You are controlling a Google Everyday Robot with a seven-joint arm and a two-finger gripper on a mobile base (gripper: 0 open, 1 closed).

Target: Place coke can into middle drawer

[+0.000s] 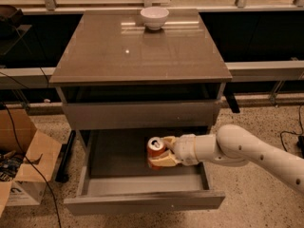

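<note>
Coke can: we are seeing the coke can (155, 148) just below the centre of the frame, inside the outline of the open drawer and tilting slightly, its silver top facing up toward us.
Can's look: red-orange sides are showing under the silver lid; we cannot read the lettering.
Gripper: the gripper (161, 151) is reaching in from the right and clamping the can, with one pale finger (164, 161) lying below it and another above.
Can's support: we cannot tell whether the can's base is touching the drawer floor.
Middle drawer: the middle drawer (142, 201) is standing pulled out toward the bottom of the frame; apart from the can and the gripper's fingers, we are seeing only its grey floor.
Arm: the white arm (247, 151) is stretching from the lower right edge across the drawer's right wall.
Upper drawer front: a flat grey front (142, 114) is sitting shut directly above.
Cabinet top: the glossy brown top (142, 51) is carrying a white bowl (154, 17) at its far edge, upper centre.
Bowl's contents: we cannot tell.
Cardboard box: an open box (23, 165) is lying on the floor at lower left.
</note>
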